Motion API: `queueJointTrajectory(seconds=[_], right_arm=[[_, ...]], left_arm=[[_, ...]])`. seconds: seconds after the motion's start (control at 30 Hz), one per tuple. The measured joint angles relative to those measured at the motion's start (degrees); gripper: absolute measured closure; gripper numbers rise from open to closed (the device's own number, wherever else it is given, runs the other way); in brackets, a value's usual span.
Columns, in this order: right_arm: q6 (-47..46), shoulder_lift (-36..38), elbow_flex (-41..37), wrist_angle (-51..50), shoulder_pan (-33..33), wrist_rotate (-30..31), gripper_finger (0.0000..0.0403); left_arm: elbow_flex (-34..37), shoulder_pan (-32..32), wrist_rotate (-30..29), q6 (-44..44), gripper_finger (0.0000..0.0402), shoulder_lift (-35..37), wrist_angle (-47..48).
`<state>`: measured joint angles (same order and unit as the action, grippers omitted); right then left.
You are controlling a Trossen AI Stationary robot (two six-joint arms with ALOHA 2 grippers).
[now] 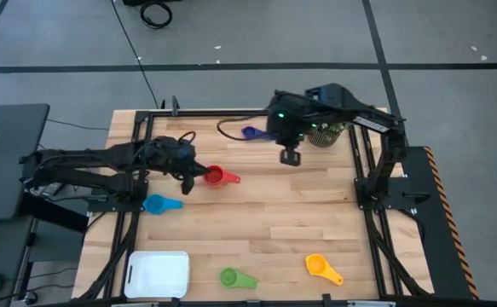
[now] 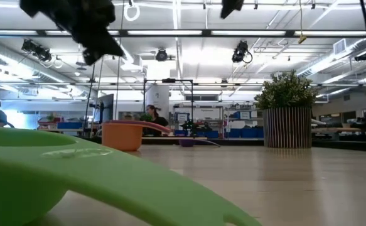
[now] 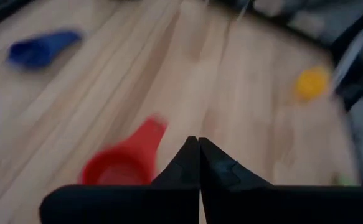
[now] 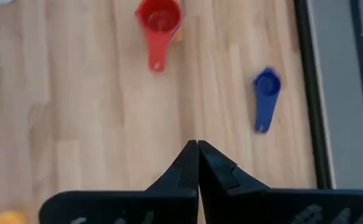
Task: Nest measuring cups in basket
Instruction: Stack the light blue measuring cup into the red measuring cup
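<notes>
Left gripper [image 1: 186, 181] beside red cup [image 1: 215, 176]

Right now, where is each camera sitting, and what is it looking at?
High view: above, looking down at the table; both arms show.
Low view: at table height, behind the green cup, facing the room.
Left wrist view: above the red cup; left gripper shut.
Right wrist view: looking down past the shut right gripper.
Shared: both wrist views see the red cup.

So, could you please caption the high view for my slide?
Both grippers shut and empty above scattered measuring cups; white basket still empty.
</notes>
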<state>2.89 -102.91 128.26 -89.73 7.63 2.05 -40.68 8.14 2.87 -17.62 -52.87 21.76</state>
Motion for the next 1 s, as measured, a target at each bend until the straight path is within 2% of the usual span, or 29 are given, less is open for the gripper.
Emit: queueJointTrajectory(seconds=[0.13, 0.3, 0.47, 0.63, 0.8, 1.0], right_arm=[[-2.6, 1.7, 0.0, -0.1, -2.5, -2.3, 0.04], [-6.4, 2.1, 0.0, -0.3, -5.1, -4.1, 0.04], [-7.8, 1.8, 0.0, -0.3, -7.2, -3.8, 0.04], [-7.9, 1.8, 0.0, -0.3, -8.5, 0.4, 0.04], [-7.7, 1.8, 0.0, -0.3, -8.6, 1.4, 0.04], [-7.7, 1.8, 0.0, -0.3, -8.1, 1.4, 0.04]], left_arm=[[-8.3, -1.0, -2.2, 0.6, 0.0401, 0.1, 18.6], [-17.6, -2.1, -2.2, -3.8, 0.0401, 0.1, 32.1], [-24.5, -3.6, -4.2, -19.2, 0.0401, 0.1, 46.5], [-26.2, -5.0, -5.5, -36.5, 0.0401, 0.1, 60.7], [-26.2, -6.5, -2.3, -42.9, 0.04, 0.1, 65.6], [-26.2, -8.0, -0.7, -41.4, 0.0385, 0.0, 65.5]])
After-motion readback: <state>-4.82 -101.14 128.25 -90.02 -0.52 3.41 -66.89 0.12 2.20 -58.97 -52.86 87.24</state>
